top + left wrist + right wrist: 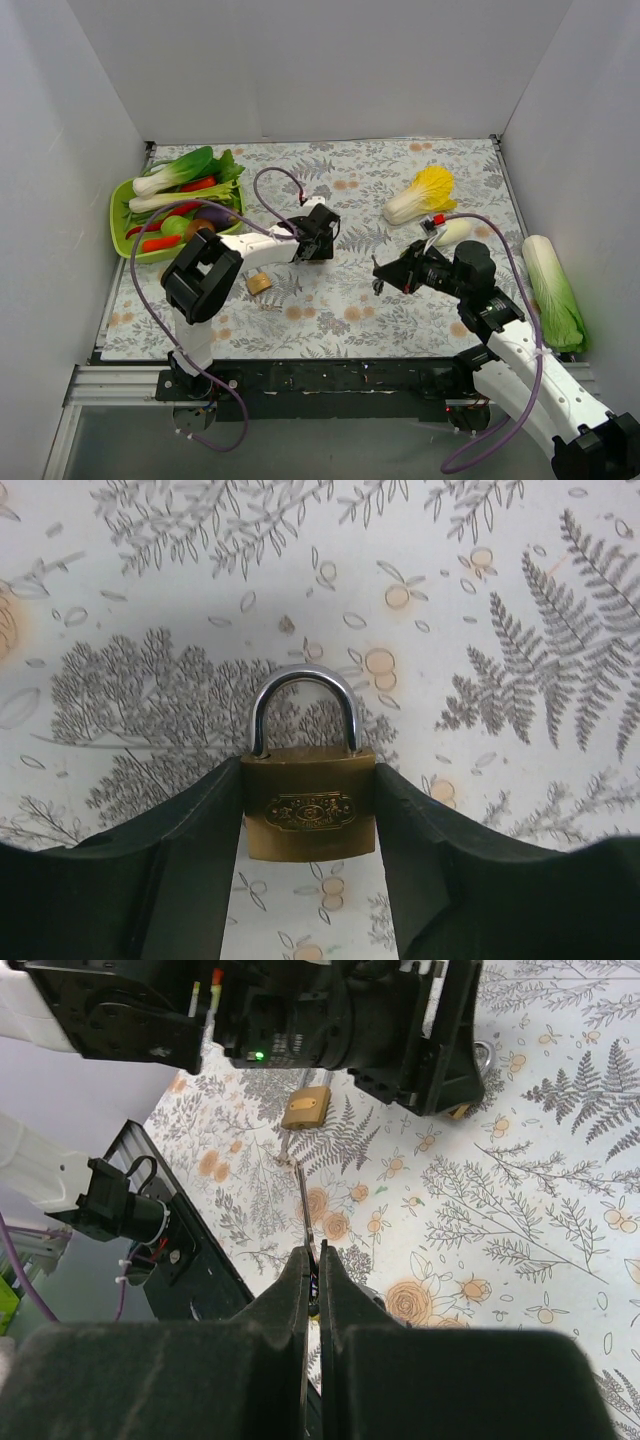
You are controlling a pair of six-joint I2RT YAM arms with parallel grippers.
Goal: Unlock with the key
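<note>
A brass padlock [310, 805] with a silver shackle [303, 685] lies flat on the floral cloth. My left gripper [309, 768] has it between its fingers [195, 860], and both pads touch the body's sides. From above, that gripper [322, 240] covers the lock. The right wrist view shows only its shackle [483, 1055] beside the left arm. My right gripper [312, 1252] is shut on the key [303, 1200], whose thin silvery blade sticks out past the fingertips toward the left arm. In the top view the right gripper [378, 276] hovers right of the left one, with a gap between them.
A second brass padlock [259, 284] [306, 1107] lies loose near the left arm's elbow. A green basket [120, 212] of toy vegetables sits at far left. Two napa cabbages [421, 195] [553, 290] and a small white vegetable [452, 232] lie on the right. White walls surround the table.
</note>
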